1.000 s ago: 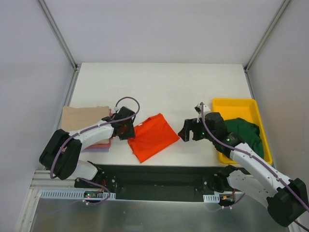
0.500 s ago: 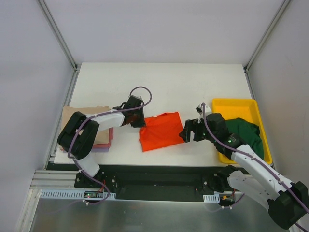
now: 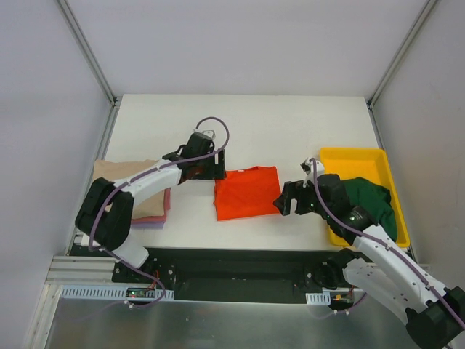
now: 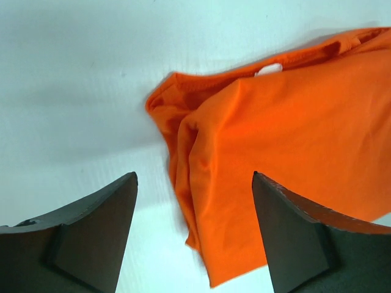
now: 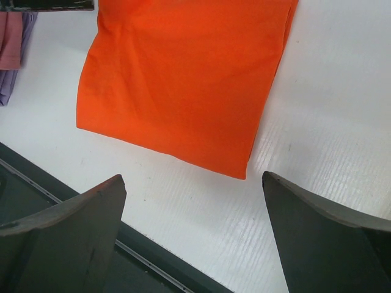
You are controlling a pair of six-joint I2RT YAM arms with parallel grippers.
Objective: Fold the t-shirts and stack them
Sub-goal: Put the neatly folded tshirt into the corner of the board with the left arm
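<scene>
The orange-red t-shirt [image 3: 247,192] lies folded flat in a near square at the table's front middle. My left gripper [image 3: 216,166] is open and empty over its far left corner; in the left wrist view [image 4: 194,183] the bunched collar edge of the shirt [image 4: 293,134] lies between the jaws. My right gripper [image 3: 285,203] is open and empty just right of the shirt; in the right wrist view [image 5: 192,183] it hovers over bare table beside the shirt's corner [image 5: 183,79]. The dark green t-shirt [image 3: 372,203] lies crumpled in the tray. Folded tan [image 3: 123,177], pink [image 3: 156,216] and lavender [image 3: 142,225] shirts are stacked at the left.
The yellow tray [image 3: 349,158] stands at the right edge of the table. The table's front edge and a dark rail [image 5: 36,195] run close below the orange shirt. White walls enclose the table on three sides.
The orange shirt has slid right and turned from a diagonal to a squarer lie. My left gripper moved right and away along with it. My right gripper backed off slightly to the right.
</scene>
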